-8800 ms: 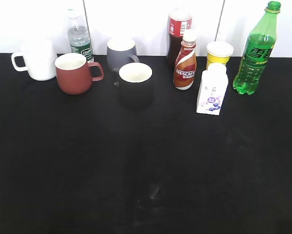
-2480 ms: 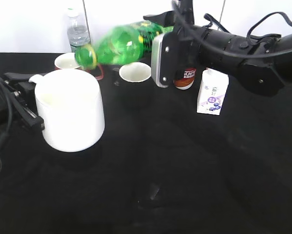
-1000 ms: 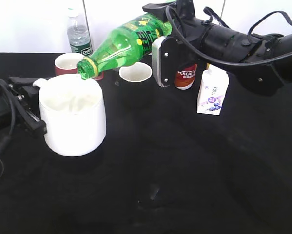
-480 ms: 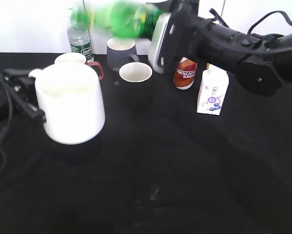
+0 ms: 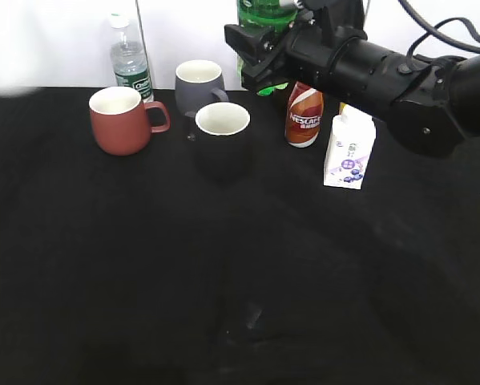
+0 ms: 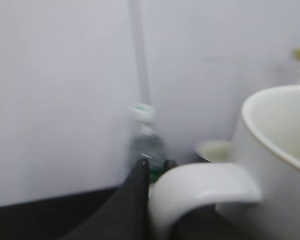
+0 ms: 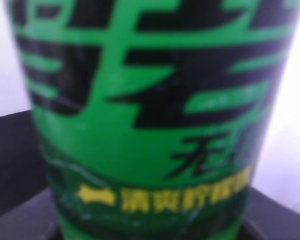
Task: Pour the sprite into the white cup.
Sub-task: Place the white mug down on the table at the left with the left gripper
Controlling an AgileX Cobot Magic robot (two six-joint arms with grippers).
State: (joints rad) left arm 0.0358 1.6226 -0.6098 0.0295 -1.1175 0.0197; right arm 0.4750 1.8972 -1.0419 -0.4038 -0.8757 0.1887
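Right gripper (image 5: 260, 60): clamped on the sprite (image 5: 260, 16), held upright above the table (image 5: 223, 265), its top beyond the exterior view's edge.
Sprite label (image 7: 150, 95): filled the right wrist view, just ahead of the fingers.
Left gripper: closed through the handle of the white cup (image 6: 275, 150).
Water bottle (image 6: 145, 142): beyond the left fingers, by the wall.

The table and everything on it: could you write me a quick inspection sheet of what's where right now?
Surface: black table, no spills seen.
Job's things: Sprite bottle upright, lifted at back; white cup off the table, at the left claw.
Clutter: red mug, grey mug, dark mug, water bottle, Nescafe bottle, milk carton.
Claws: right claw grips the Sprite; left claw grips the white cup's handle.
Cables: black, on right arm.
Surroundings: white wall.
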